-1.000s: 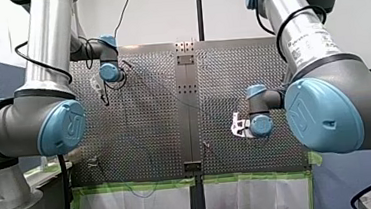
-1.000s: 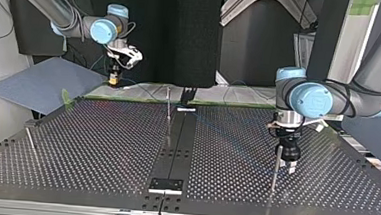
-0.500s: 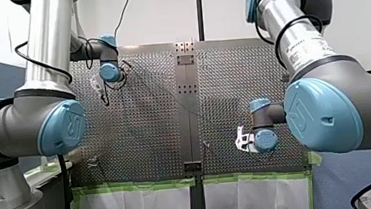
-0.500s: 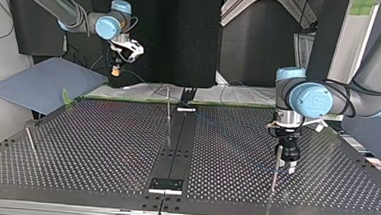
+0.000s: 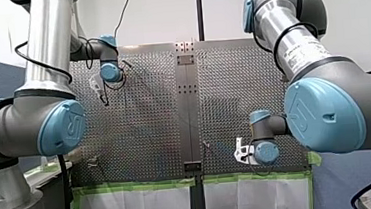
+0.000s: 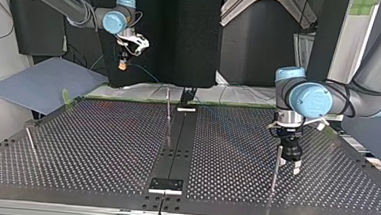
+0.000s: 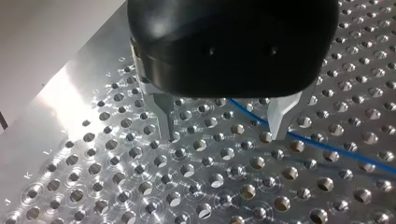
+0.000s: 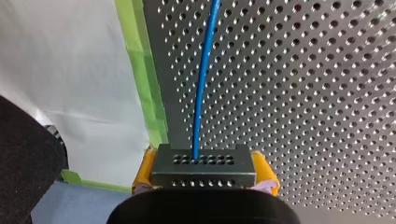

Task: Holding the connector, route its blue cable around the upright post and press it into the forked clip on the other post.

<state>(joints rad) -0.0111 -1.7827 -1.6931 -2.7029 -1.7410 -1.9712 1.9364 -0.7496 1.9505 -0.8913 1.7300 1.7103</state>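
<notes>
My right gripper (image 6: 123, 63) hangs high in the air, beyond the middle post (image 6: 168, 111) and toward the top view's left of it; its yellow pads (image 8: 144, 172) are clamped on the flat sides of the connector (image 8: 204, 168), a small dark block with rows of holes; the blue cable (image 8: 201, 93) leaves the block's face and trails off over the perforated table (image 6: 101, 147). My left gripper (image 7: 224, 133) sits low, well to the top view's right of the middle post and just beside another post (image 6: 275, 168); its metal fingers are spread with nothing between them, and the cable passes under one. The forked clip is too small to make out. The block looks rigid and light, so its sides are the sound place to hold; the cable looks thin and limp, likely to sag or slip off a post unless kept gently taut.
</notes>
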